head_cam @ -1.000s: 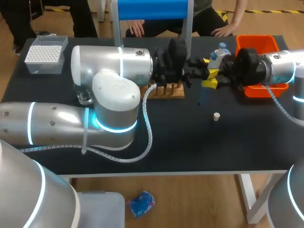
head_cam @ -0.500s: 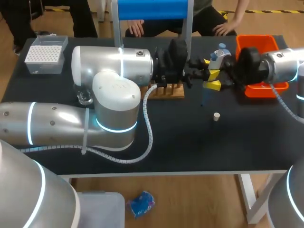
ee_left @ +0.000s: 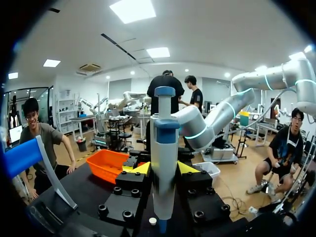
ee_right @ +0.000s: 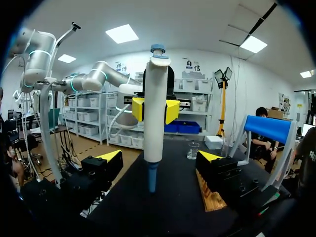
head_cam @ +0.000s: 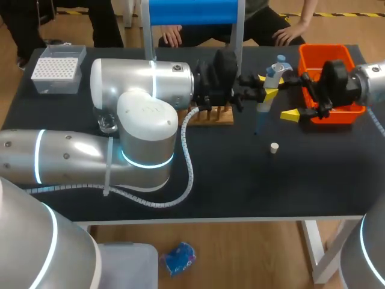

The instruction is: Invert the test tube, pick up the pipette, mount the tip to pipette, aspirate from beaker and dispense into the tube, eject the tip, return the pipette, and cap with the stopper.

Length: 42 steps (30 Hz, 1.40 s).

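Trouble could start with the pipette. It stands up straight, near the orange bin, on the side where the wooden rack is. Only the left gripper has it, with its two yellow tips pressed on the pipette's sides. I think that if the squeeze is too soft or a bit crooked, the pipette could slide down or lean over. Then its blue end would miss the hole when it goes to get a tip from the tip box, which is very far from the bin.

The right gripper is wide open and holds nothing. It is just beside the bin, on the side nearest the pipette. If that arm swings the wrong way, it could bump the bin or hit the pipette.

The little white stopper lies by itself on the worktop, near the bin and closer to the robot. A low sweep of either arm could knock it, and I think it would roll away.

The glass beaker sits far from the bin, right up against the big left arm. If that arm turns fast, it could tip the beaker.

A second ago the right gripper was pushed up close to the pipette and the left gripper. Now it has let go and pulled back to the bin. The left arm, the pipette and the stopper have stayed where they were.
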Motion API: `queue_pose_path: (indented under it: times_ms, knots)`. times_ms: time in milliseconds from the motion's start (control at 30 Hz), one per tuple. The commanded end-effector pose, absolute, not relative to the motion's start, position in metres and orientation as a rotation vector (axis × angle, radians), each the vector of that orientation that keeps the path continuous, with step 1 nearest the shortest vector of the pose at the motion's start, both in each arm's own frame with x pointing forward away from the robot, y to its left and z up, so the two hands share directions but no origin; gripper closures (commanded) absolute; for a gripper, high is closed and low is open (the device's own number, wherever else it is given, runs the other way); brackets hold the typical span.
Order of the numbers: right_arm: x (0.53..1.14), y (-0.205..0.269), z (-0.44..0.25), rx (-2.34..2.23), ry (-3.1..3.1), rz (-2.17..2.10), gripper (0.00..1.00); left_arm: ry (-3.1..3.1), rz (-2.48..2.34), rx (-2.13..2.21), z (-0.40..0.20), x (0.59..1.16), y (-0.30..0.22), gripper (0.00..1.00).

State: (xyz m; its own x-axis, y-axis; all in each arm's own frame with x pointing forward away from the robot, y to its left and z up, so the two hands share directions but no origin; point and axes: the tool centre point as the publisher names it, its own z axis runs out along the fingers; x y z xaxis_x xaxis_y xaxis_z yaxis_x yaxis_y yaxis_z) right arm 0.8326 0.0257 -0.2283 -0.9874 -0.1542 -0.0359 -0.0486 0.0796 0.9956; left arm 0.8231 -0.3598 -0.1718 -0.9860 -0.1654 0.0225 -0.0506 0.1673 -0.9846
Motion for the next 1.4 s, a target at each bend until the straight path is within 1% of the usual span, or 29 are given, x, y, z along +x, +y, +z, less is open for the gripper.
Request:
queue_pose_path:
  times_ms: [33, 533, 833, 1000, 1400]
  knots:
    - [0.821, 0.009, -0.224, 0.192, -2.286, -2.058, 0.0, 2.319, -1.966, -0.217, -0.174, 0.823, -0.361, 1.0]
    - [0.813, -0.055, -0.265, 0.034, -2.495, -1.945, 0.0, 2.319, -1.966, -0.217, -0.174, 0.823, -0.361, 1.0]
    - [0.799, -0.085, -0.286, -0.043, -2.55, -1.889, 0.0, 2.319, -1.966, -0.217, -0.174, 0.823, -0.361, 1.0]
    - [0.791, -0.092, -0.296, -0.05, -2.582, -1.849, 0.0, 2.319, -1.966, -0.217, -0.174, 0.823, -0.361, 1.0]
    - [0.791, -0.092, -0.296, -0.05, -2.582, -1.849, 0.0, 2.319, -1.966, -0.217, -0.174, 0.823, -0.361, 1.0]
